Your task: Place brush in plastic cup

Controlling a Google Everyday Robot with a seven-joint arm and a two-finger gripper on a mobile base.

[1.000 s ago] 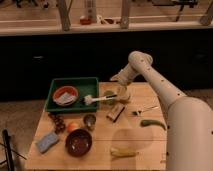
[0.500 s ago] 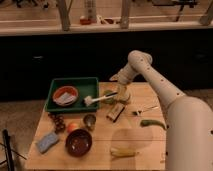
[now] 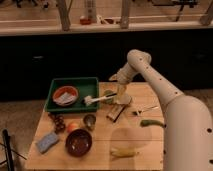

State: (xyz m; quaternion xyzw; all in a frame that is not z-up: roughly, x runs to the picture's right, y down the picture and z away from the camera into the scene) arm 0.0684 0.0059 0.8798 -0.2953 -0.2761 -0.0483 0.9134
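The gripper [image 3: 120,92] hangs low over the back part of the wooden table [image 3: 102,156], just to the right of the green tray [image 3: 75,83], with the arm bent down to it from above. How far the claw is open I cannot tell, because its lower end blends with the things under it.

The brush [image 3: 101,97] lies almost level. Its white bristle head is at the right rim of the tray and its pale handle runs to the right, up to the gripper. The handle end meets the claw, but the claw does not hold the brush.

The plastic cup [image 3: 116,99] is right below and beside the gripper, partly hidden by it. Whether it stands straight I cannot say. The brush is therefore not yet in the cup: it points sideways, with its head well to the left of the cup.

To go in, the brush must be turned more upright, I think, so that one end comes over the opening; a level handle would only knock the rim.

An orange bowl [image 3: 65,94] sits inside the tray. A small metal cup [image 3: 89,120] and a fork [image 3: 144,108] lie near, both apart from the brush.
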